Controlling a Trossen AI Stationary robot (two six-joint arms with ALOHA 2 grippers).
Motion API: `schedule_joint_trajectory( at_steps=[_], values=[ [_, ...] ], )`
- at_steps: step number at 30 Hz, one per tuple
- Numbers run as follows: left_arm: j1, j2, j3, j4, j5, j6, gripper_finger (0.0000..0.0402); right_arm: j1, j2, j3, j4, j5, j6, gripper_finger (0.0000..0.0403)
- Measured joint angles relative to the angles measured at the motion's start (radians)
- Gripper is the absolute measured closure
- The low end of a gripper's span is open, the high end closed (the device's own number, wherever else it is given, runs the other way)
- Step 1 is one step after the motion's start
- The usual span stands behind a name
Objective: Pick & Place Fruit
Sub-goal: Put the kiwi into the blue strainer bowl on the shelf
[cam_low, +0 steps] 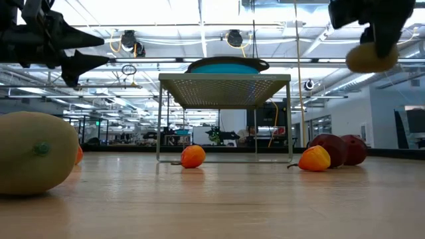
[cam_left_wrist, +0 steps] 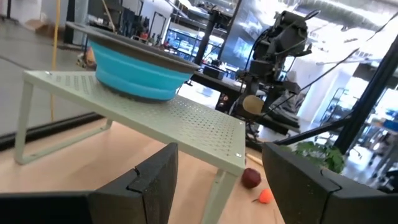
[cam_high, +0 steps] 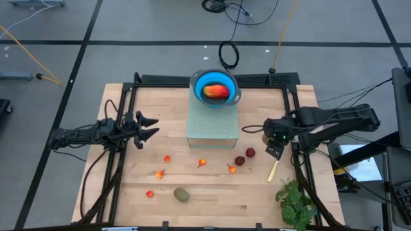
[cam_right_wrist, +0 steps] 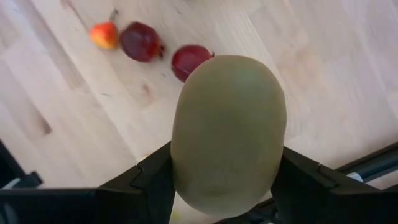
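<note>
A green-brown fruit sits clamped between the right gripper's fingers, held in the air above the table's right side, beside the rack. Below it lie two dark red fruits and a small orange one. More small orange pieces dot the wood, with another oval fruit near the front edge. An orange-red fruit lies in the blue bowl on the rack. The left gripper hangs empty at the left, jaws parted.
</note>
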Motion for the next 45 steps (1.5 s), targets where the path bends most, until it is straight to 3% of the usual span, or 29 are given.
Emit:
schedule_joint_trajectory(
  at_steps=[9,17,31,36,45],
  values=[
    [0.000,0.000,0.000,0.000,0.000,-0.017,0.0167,0.032,0.000,0.027,0.088,0.011,-0.013,0.0196],
    [0.000,0.000,0.000,0.000,0.000,-0.028,0.0167,0.046,0.000,0.027,0.348,0.116,-0.143,0.0196],
    [0.000,0.000,0.000,0.000,0.000,-0.146,0.0167,0.046,0.000,0.026,0.797,0.399,-0.630,0.0196],
    [0.000,0.000,0.000,0.000,0.000,-0.146,0.0167,0.046,0.000,0.026,0.899,0.455,-0.821,0.0196],
    [0.000,0.000,0.000,0.000,0.000,-0.146,0.0167,0.045,0.000,0.025,1.037,0.454,-1.165,0.0196]
  ],
)
